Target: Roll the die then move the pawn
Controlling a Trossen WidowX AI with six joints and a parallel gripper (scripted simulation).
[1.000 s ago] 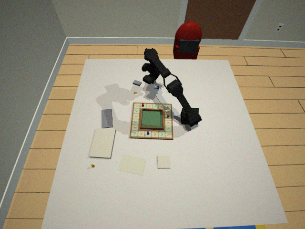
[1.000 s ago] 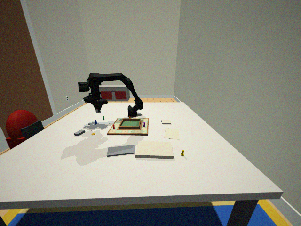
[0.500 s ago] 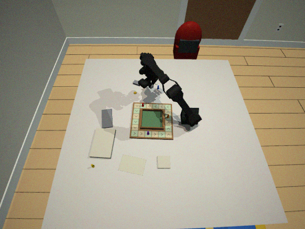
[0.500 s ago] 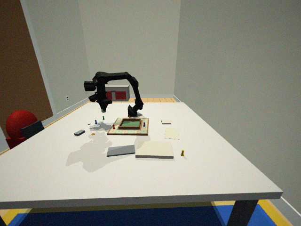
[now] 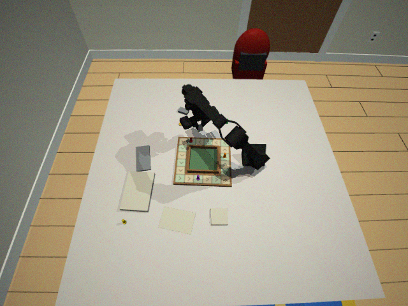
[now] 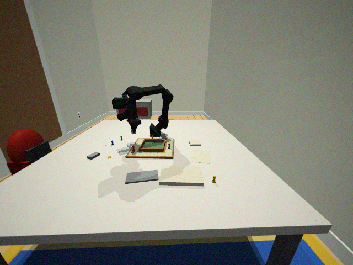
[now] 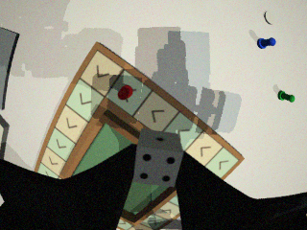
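My gripper (image 7: 156,153) (image 5: 199,127) (image 6: 133,130) is shut on the grey die (image 7: 156,165), which shows dark pips on the face towards the wrist camera. It hangs well above the table over the far-left corner of the board (image 5: 179,182) (image 6: 148,155) (image 7: 96,52). The green tray (image 5: 202,159) (image 6: 152,144) (image 7: 106,149) sits in the middle of the board. The red pawn (image 5: 190,140) (image 6: 133,148) (image 7: 126,92) stands on a track square near that corner, below and just ahead of the die.
An orange pawn (image 5: 224,154) and a purple pawn (image 5: 197,178) (image 6: 169,146) stand on the board. Slabs (image 5: 143,158) (image 5: 136,190), cards and a yellow pawn (image 5: 123,221) lie nearer the front.
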